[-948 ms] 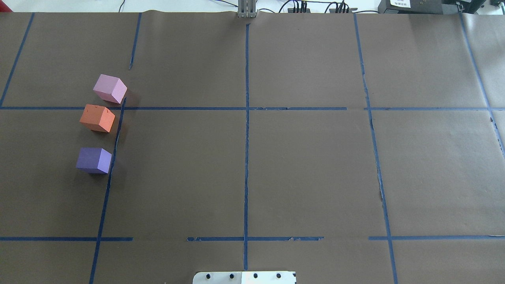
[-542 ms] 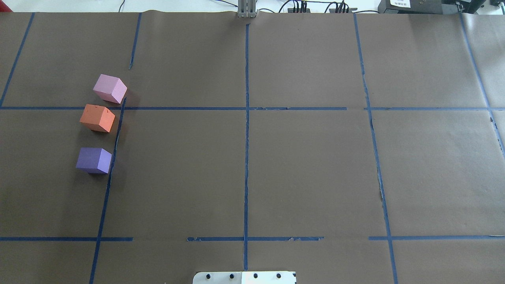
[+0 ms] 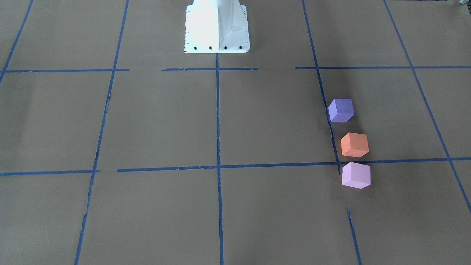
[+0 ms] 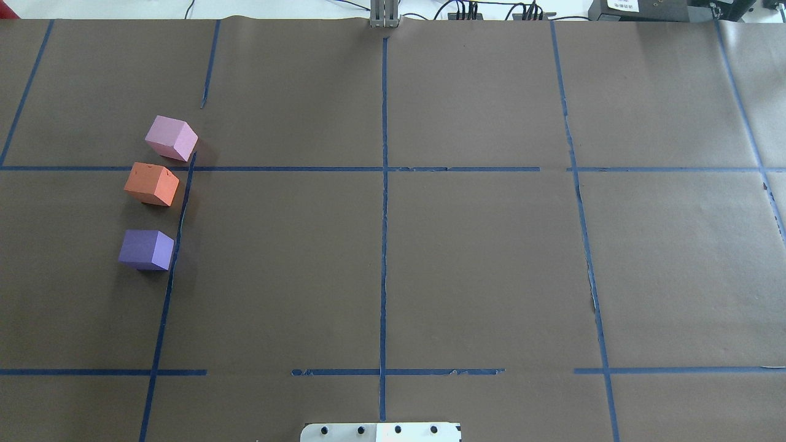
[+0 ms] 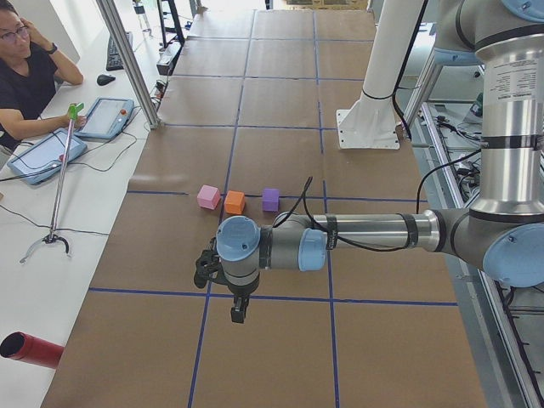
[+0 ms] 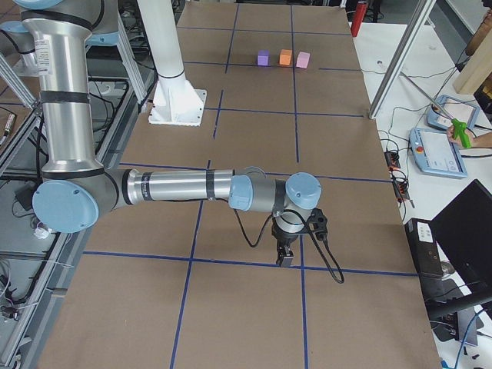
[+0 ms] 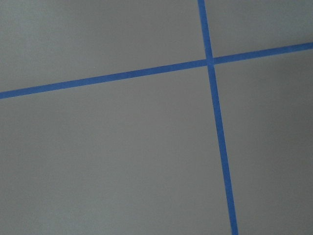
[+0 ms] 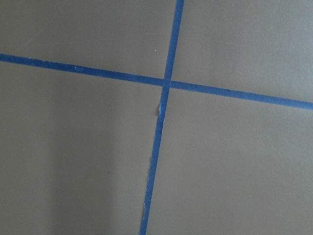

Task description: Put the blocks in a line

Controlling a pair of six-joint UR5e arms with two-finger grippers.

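Three cubes stand in a rough row beside a blue tape line on the robot's left side of the table: pale pink block [image 4: 172, 137], orange block [image 4: 151, 183], blue-purple block [image 4: 146, 249]. The pink and orange blocks sit close together, and the purple block is a wider gap away. They also show in the front view: purple block [image 3: 341, 110], orange block [image 3: 354, 144], pink block [image 3: 356, 175]. My left gripper [image 5: 239, 313] shows only in the exterior left view, far from the blocks. My right gripper [image 6: 285, 257] shows only in the exterior right view. I cannot tell whether either is open.
The white robot base plate [image 3: 217, 25] stands at the table's middle edge. Blue tape lines [image 4: 384, 215] grid the brown paper. An operator [image 5: 25, 76] sits with tablets at a side desk, and a red cylinder [image 5: 30, 350] lies near it.
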